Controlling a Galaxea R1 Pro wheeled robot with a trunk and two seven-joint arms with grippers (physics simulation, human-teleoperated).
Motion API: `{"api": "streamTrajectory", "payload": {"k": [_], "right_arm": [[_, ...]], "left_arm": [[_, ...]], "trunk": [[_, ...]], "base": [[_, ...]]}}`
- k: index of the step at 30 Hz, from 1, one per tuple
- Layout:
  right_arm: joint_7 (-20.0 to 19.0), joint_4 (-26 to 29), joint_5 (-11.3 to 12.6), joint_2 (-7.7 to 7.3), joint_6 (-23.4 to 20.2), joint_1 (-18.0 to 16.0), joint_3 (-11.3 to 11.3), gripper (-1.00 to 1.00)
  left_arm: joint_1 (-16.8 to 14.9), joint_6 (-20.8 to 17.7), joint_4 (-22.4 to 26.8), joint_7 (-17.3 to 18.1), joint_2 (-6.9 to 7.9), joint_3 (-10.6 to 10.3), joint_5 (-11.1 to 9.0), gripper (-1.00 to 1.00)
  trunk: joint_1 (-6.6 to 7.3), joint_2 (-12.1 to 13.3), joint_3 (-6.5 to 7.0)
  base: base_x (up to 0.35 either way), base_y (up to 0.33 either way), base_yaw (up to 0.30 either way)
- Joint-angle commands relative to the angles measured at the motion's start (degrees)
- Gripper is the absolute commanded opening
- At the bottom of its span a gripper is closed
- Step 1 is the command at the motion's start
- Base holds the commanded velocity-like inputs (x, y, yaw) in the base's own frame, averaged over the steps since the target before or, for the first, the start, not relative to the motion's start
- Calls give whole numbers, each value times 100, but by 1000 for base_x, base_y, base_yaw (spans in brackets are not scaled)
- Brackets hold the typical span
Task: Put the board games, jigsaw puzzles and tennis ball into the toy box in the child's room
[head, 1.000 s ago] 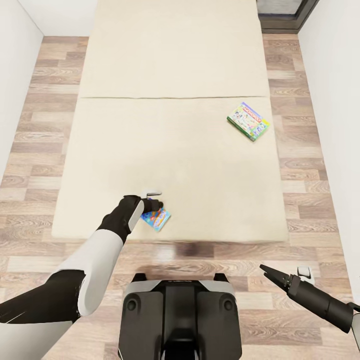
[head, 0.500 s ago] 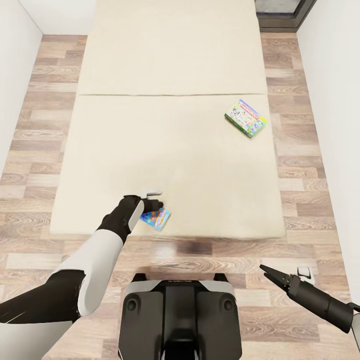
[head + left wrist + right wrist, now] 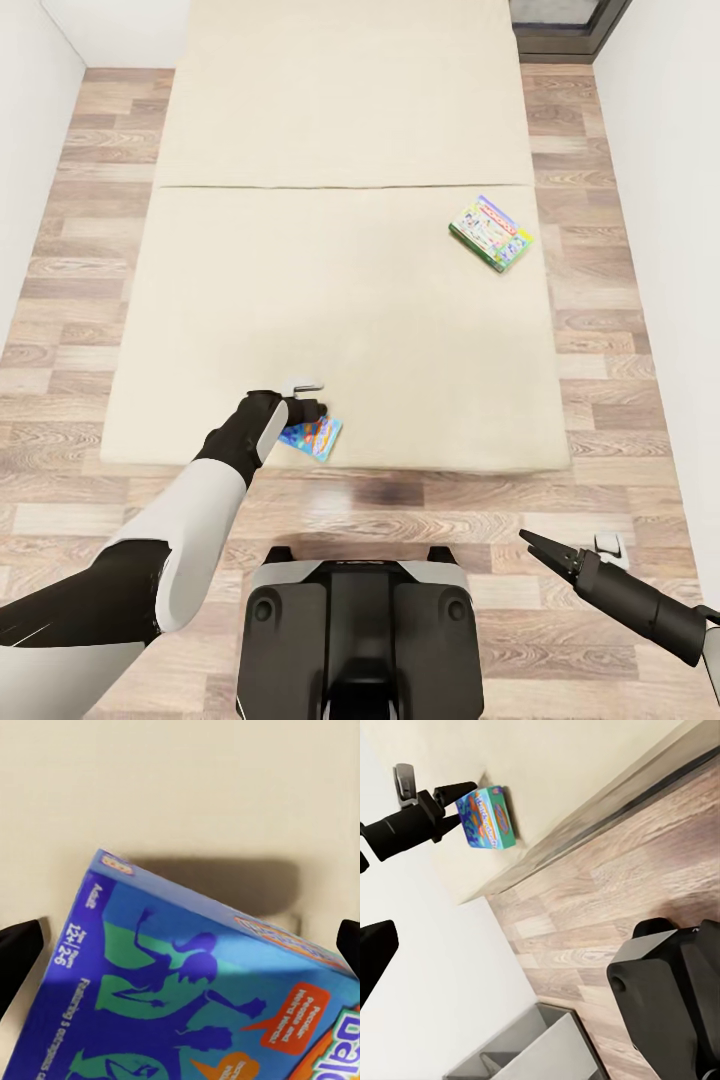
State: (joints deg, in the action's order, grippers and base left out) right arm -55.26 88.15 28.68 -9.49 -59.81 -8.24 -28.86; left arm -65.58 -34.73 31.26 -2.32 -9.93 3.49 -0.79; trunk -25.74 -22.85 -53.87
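Gripping the blue board game (image 3: 313, 436), the left tool (image 3: 306, 408) holds it tilted at the bed's (image 3: 340, 300) near edge, left of centre. Right tool (image 3: 535, 545) hangs over the wood floor (image 3: 600, 420), fingers open, holding nothing. A second board game (image 3: 491, 232) lies on the bed's far right side.

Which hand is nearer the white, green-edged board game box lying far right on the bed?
Neither is close; the left hand looks a bit nearer in the head view. It sits at the bed's near edge, on the blue game box. The white, green-edged box lies far from the right hand, over the floor.
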Motion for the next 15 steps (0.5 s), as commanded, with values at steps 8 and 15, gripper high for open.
{"api": "streamTrajectory", "payload": {"k": [8, 15], "right_arm": [[-37, 0, -14, 0, -19, -3, -6, 100], [-38, 0, -12, 0, -19, -3, -6, 100]], "left_arm": [[2, -43, -49, -32, -7, 38, -50, 100], [2, -43, -49, -32, -7, 38, -48, 100]], "trunk": [[-4, -6, -6], [-4, -6, -6]], "base": [[-101, -17, 0], [-24, -5, 0]]}}
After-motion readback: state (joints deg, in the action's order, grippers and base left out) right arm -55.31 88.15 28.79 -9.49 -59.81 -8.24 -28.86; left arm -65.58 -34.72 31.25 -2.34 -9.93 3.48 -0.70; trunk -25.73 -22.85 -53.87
